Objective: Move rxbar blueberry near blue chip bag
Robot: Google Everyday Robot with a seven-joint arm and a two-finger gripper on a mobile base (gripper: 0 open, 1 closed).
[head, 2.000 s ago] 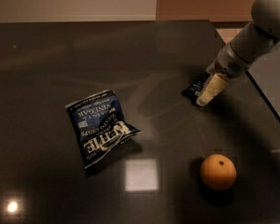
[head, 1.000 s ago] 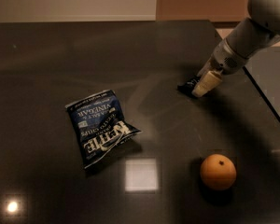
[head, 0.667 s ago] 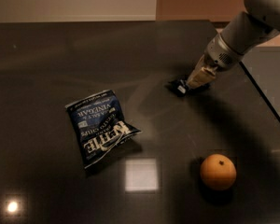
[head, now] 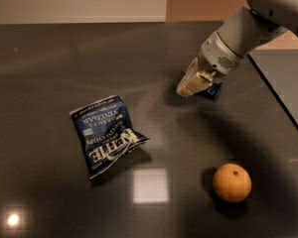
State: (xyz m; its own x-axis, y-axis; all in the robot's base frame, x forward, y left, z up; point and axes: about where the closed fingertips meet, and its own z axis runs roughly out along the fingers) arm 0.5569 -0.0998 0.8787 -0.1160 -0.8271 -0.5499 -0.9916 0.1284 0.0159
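The blue chip bag [head: 107, 134] lies crumpled on the dark table [head: 49, 58], left of centre, with white "Kettle" and "Vinegar" lettering. My gripper [head: 190, 85] hangs from the arm at the upper right, its cream fingers [head: 193, 79] close together and pointing down-left. It is shut on the rxbar blueberry [head: 212, 90]. Only a small dark-blue corner of the bar shows, just right of the fingers; the rest is hidden behind them. The gripper is well to the right of the chip bag and a little farther back.
An orange [head: 232, 182] sits at the front right of the table. The table's right edge [head: 275, 98] runs diagonally down to the right, with a grey surface beyond it. A bright light reflection [head: 150, 185] lies on the tabletop in front.
The gripper has moved left across the table toward the chip bag. The chip bag and the orange have not moved.
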